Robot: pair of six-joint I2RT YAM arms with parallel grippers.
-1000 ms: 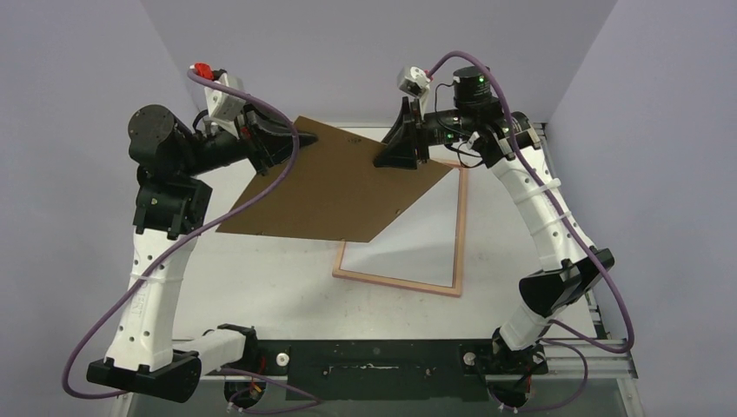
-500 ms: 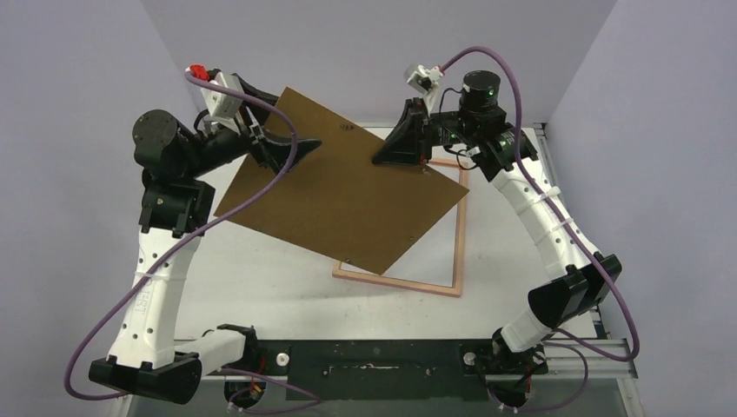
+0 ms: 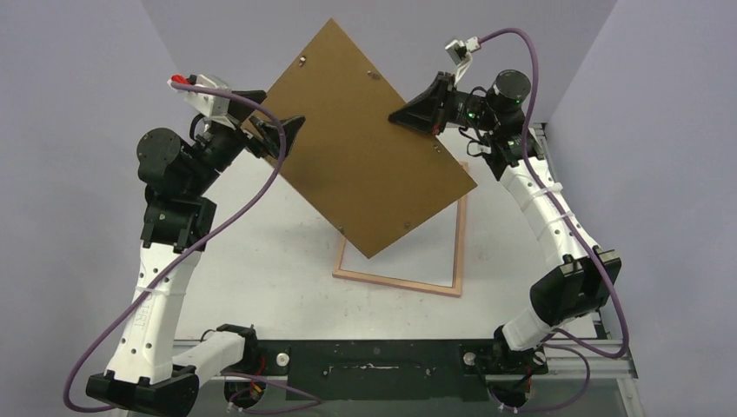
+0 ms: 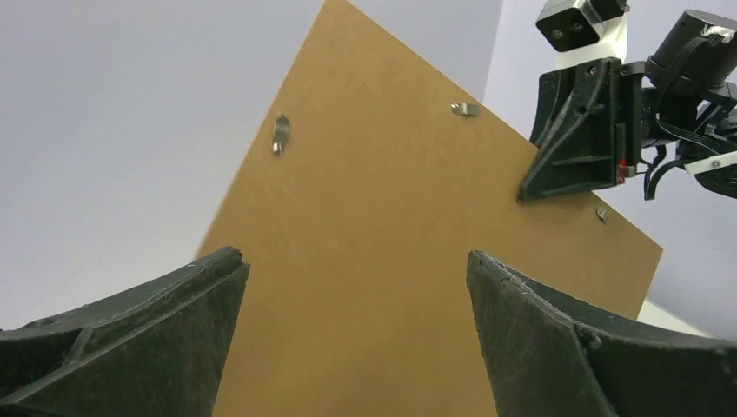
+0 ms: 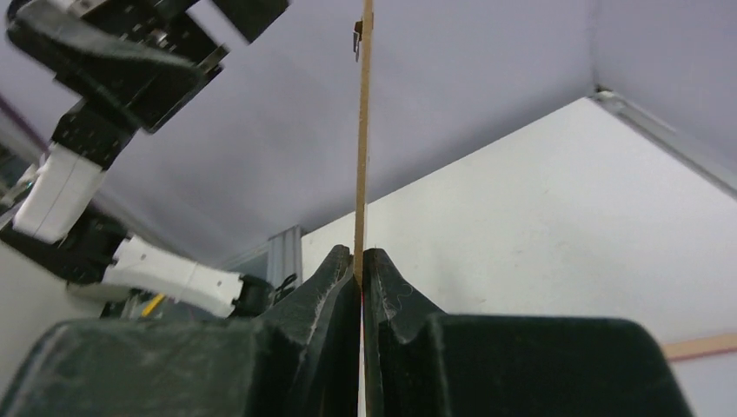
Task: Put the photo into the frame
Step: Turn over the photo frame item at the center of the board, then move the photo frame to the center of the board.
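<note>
white table; backing panel above frame

the brown backing panel swung up from nearly flat to a steep tilt. its top corner rose well above both sets of jaws, and its lowest corner came to point down over the frame. the right gripper, clamped on the panel's edge, climbed and turned with it. the left gripper, jaws apart, shifted at about the same height, with the panel's face ahead of its fingers.

Lab test cell: plain walls, white table.
</note>
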